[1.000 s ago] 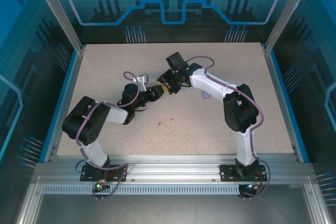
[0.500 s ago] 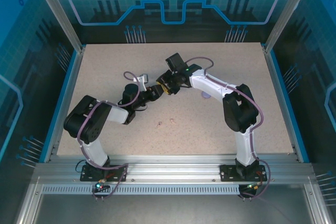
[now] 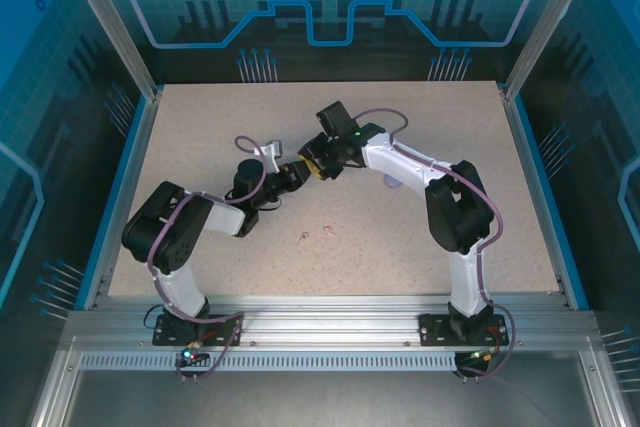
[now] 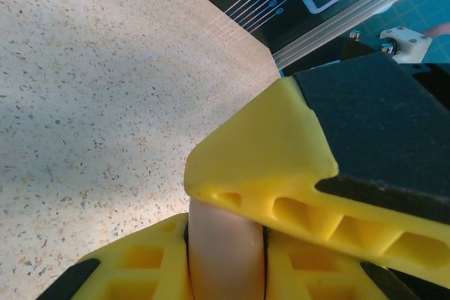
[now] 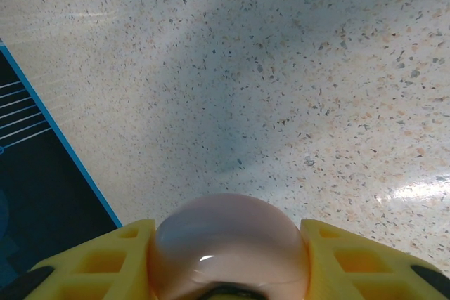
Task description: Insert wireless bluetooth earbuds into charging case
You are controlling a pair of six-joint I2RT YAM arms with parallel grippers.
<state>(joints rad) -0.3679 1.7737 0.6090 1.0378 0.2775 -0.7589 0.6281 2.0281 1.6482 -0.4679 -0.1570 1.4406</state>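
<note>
1. Right gripper (image 3: 312, 166): jaws clamped across the domed pink case (image 5: 228, 244), which is held above the table (image 3: 200, 127) at frame centre.
2. Left gripper (image 3: 290, 176): jaws closed onto a narrow pale pink edge, judged to be the same case's rim. It meets the right gripper tip to tip from frame left.
3. Two pink earbuds (image 3: 303, 237) lie loose on the table, directly below both grippers in frame and well apart from the case.
4. Earbud long axis: too small to tell. Neither arm is clearly nearer.

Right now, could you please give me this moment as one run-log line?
left gripper: shut on pale pink item | right gripper: holding pink case | two pink earbuds: loose on table
</note>
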